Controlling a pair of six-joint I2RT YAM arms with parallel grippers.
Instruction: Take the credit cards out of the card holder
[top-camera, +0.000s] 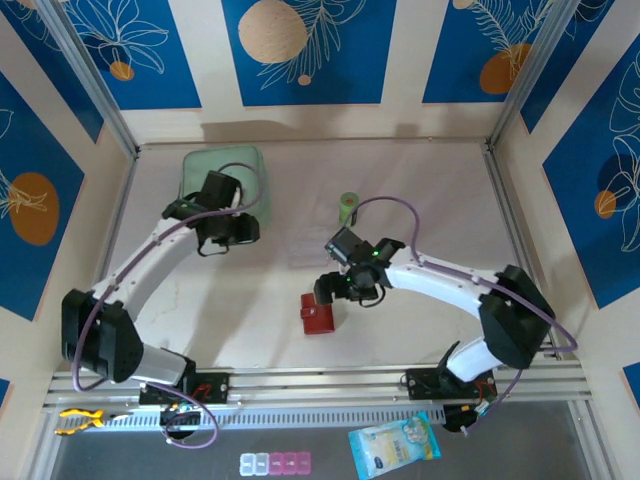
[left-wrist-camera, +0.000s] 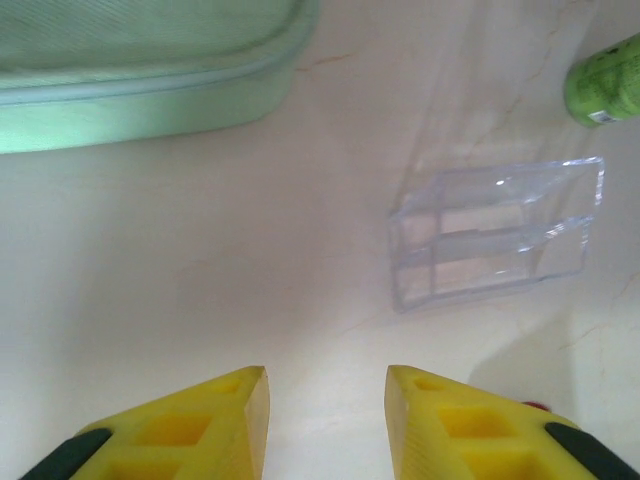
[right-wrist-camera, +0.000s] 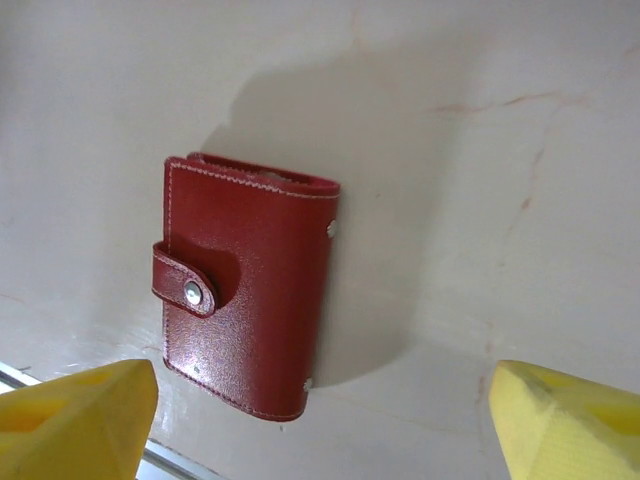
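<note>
Nearest the arm bases, toward the middle of the tabletop (top-camera: 420, 190), lies the card holder (top-camera: 318, 313) – a small red leather-look booklet with pale stitching along its edges. In the right wrist view the card holder (right-wrist-camera: 245, 285) is closed. Its strap is folded across the cover and fastened with a silver snap, and two small rivets sit on the far edge. The closed cover hides whatever is inside.

The right gripper (top-camera: 337, 288) hovers just beyond and over the holder. From its own camera the right gripper (right-wrist-camera: 320, 420) is spread wide, with its yellow fingers (right-wrist-camera: 75, 415) at the two lower corners, standing apart from the red cover and not touching it.

Farther back on the left, the left gripper (top-camera: 228, 232) hangs over bare tabletop. Seen from its wrist camera, the left gripper (left-wrist-camera: 327, 420) has its fingers parted with a clear gap and nothing between them. Ahead of it lies a clear plastic box (left-wrist-camera: 497, 232) divided into compartments, with the tabletop showing through its walls. Beyond that stands a small green bottle (left-wrist-camera: 605, 80).

Farthest back, at the left, sits a mint-green case (top-camera: 222, 170) – closed, so its contents cannot be seen.
</note>
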